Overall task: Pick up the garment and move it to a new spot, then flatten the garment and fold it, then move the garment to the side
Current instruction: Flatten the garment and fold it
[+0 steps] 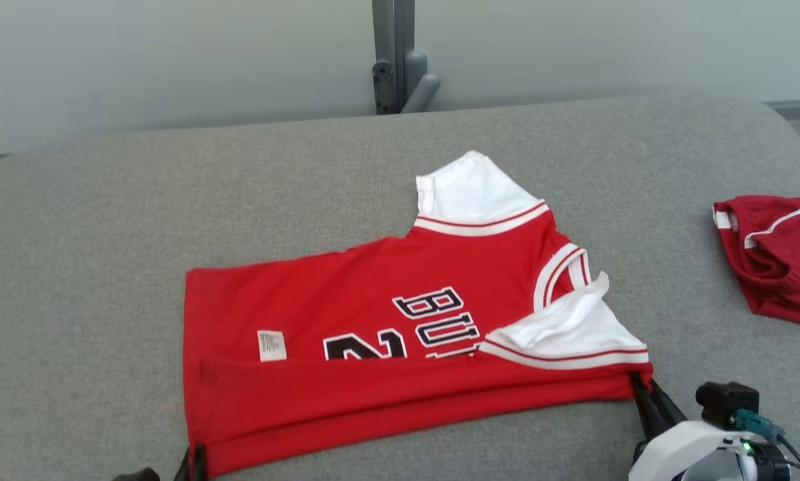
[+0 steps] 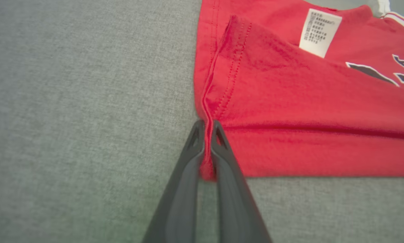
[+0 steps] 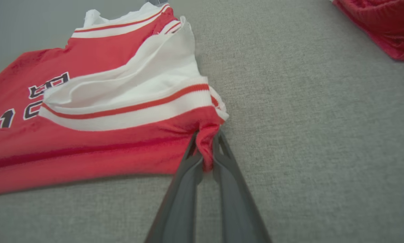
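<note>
Pinching the red jersey (image 1: 346, 294) at both ends of its near fold, the robot's two grippers hold it down on a grey padded surface (image 1: 73, 267). The left gripper (image 2: 207, 127) has its dark fingers drawn narrow on the hem corner, with a strip of stitched red cloth caught between the tips. The rest of the jersey spreads ahead and to the right of those fingers, and a white care label (image 2: 320, 32) lies farther ahead on the cloth. The right gripper (image 3: 207, 140) is likewise clamped on a bunched red corner, just below a white sleeve (image 3: 148, 71) with a red-striped band, and the jersey stretches away to the left of its fingers. Between the two grippers the near edge is doubled over in a long band that partly covers the dark lettering (image 1: 430, 304) on the chest. A second white sleeve (image 1: 473, 190) lies on the far side. Well off to the right of the right gripper, apart from the jersey, sits a darker red garment (image 1: 774, 260), crumpled. Beyond the surface, a grey post (image 1: 393, 53) stands against a pale wall.
</note>
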You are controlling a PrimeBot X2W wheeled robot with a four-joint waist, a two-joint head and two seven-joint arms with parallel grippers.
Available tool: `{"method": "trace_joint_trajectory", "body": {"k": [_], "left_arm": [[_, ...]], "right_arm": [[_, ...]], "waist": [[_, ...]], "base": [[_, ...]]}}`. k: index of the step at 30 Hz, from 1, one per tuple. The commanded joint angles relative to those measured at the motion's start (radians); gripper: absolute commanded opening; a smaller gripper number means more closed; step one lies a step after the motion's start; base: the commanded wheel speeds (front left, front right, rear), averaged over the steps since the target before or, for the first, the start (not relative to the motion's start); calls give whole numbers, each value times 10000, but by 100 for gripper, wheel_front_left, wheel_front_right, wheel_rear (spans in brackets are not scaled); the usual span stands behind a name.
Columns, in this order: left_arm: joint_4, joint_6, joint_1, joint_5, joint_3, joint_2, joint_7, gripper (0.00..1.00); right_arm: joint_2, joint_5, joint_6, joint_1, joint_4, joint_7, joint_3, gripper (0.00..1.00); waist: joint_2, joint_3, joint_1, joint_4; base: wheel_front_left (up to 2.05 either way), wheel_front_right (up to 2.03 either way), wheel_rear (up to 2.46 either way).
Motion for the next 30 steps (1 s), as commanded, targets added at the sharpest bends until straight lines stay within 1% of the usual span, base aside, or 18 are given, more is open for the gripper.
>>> {"method": "trace_joint_trajectory", "body": {"k": [1,4,9,10,11,13,17,22,26,30], "left_arm": [[101,6,354,127,169,94,20,0],[192,-30,798,271,179,95,20,0],[317,-104,1098,144,136,100,18,0],[306,-117,1073,120,79,99,18,30],[201,-125,932,93,-83,97,17,100],[-34,-100,733,142,-226,82,12,100],[-707,109,366,330,-232,79,12,100],[-1202,141,-675,710,-108,72,12,100],[-721,57,-2057,953,-70,221,12,100],[239,31,-3455,1044,-45,369,12,100]], "right_arm": [[-133,68,-30,239,-2,-1,-60,0],[-185,160,-31,710,-123,-3,-42,0],[-266,278,-36,1205,-279,-3,-101,0],[-273,286,-36,1221,-324,-3,-129,30],[-252,279,-34,1209,-359,-3,-161,100],[-178,261,-22,1086,-485,-3,-151,100],[-209,127,-22,744,-928,-3,-294,100],[-252,-136,-22,58,-1500,-1,-527,100],[-341,-375,-20,-916,-1626,-1,-286,100],[-431,-526,-20,-2026,-1597,-1,41,100]], "waist": [[21,-850,0,133],[21,-1056,0,183],[21,-1042,0,274],[21,-990,0,296],[21,-878,0,352],[21,-733,0,416],[21,-260,0,495],[21,555,0,569],[21,1191,0,583],[21,1722,0,549]], "base": [[0,0,0],[0,0,0],[0,0,0],[0,0,0],[0,0,0],[0,0,0],[0,0,0],[0,0,0],[0,0,0],[0,0,0]]}}
